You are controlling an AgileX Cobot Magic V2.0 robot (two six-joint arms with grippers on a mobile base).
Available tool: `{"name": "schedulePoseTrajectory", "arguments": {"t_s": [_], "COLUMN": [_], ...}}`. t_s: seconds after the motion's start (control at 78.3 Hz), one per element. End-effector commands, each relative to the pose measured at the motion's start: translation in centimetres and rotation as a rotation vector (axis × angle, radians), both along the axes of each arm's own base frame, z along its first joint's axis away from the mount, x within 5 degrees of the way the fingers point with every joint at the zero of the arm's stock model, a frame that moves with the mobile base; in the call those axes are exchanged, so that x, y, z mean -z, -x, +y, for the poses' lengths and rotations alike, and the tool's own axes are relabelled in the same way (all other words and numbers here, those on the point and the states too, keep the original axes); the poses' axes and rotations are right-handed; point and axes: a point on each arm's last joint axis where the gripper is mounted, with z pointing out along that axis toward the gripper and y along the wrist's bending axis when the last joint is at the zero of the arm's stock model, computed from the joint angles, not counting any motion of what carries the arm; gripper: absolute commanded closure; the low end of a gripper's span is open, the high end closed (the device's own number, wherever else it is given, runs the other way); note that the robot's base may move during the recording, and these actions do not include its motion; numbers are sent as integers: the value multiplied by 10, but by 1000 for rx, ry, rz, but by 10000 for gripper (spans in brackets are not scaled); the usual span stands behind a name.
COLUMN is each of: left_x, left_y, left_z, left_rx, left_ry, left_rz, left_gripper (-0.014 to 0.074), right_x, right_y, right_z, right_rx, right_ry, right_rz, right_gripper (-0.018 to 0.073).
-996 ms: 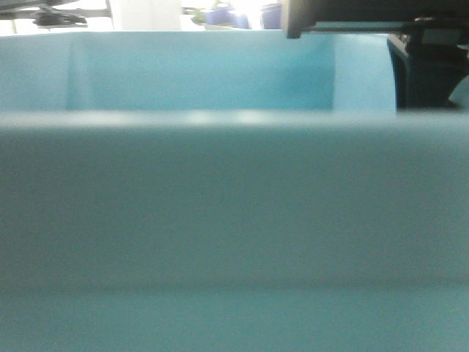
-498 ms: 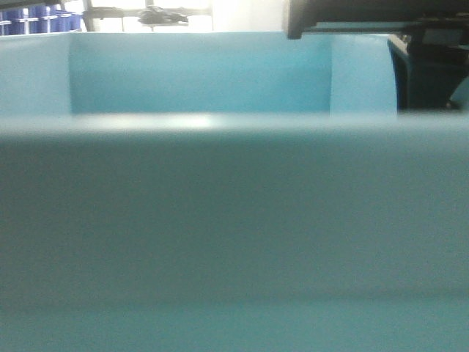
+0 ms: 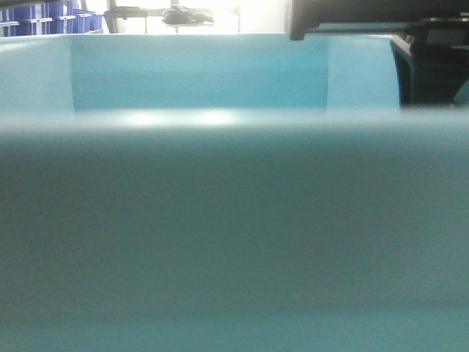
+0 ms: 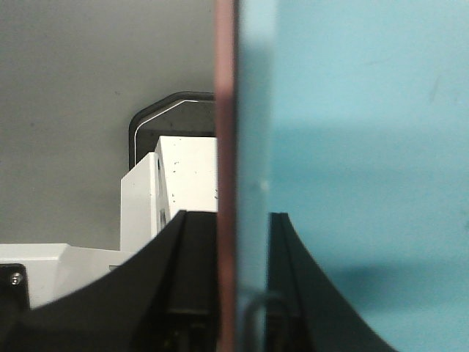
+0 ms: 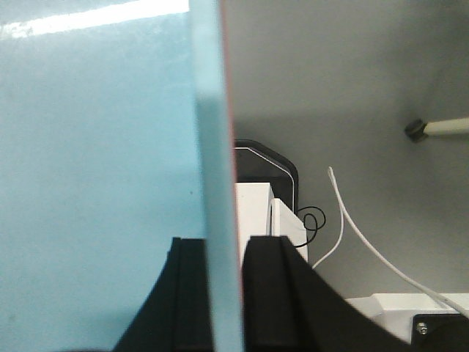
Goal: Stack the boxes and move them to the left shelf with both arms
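Observation:
The light blue box (image 3: 220, 205) fills the front view, held close to the camera, its inside open at the top. It sits nested in the salmon pink box, whose rim edge (image 4: 226, 147) shows as a thin strip in the left wrist view and as a faint line (image 5: 229, 110) in the right wrist view. My left gripper (image 4: 243, 220) is shut on the two stacked walls at the left side. My right gripper (image 5: 222, 246) is shut on the stacked walls (image 5: 212, 147) at the right side. A black arm part (image 3: 432, 66) shows at upper right. The left shelf is out of view.
Grey floor (image 4: 88, 88) lies below the boxes. The white mobile base (image 4: 168, 183) with a black-edged corner is under both wrists. A white cable (image 5: 352, 220) and a caster leg (image 5: 440, 128) are on the floor at right. Dark blue crates (image 3: 51, 16) stand far back left.
The background above the blue box has slid to the right: the dark blue crates have come into view at upper left. The boxes stay fixed in both grippers.

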Motion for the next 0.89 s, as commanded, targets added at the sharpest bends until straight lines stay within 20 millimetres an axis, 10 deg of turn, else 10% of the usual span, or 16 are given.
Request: {"name": "schedulePoseTrajectory", "arguments": {"t_s": [0.0,0.881], "left_x": [-13,-13], "left_y": [9,10], "left_z": [4,3], "left_rx": [11,11], "left_ry": [19,22], "left_rz": [31,35], "left_gripper": [599,599], "right_x": [-17,-17], "right_y": [0,0], "right_z": [-7,-7], "right_rx": [2,1], "right_ry": [-8,-10], "right_rz": [-67,-70], "right_gripper": [508,508]}}
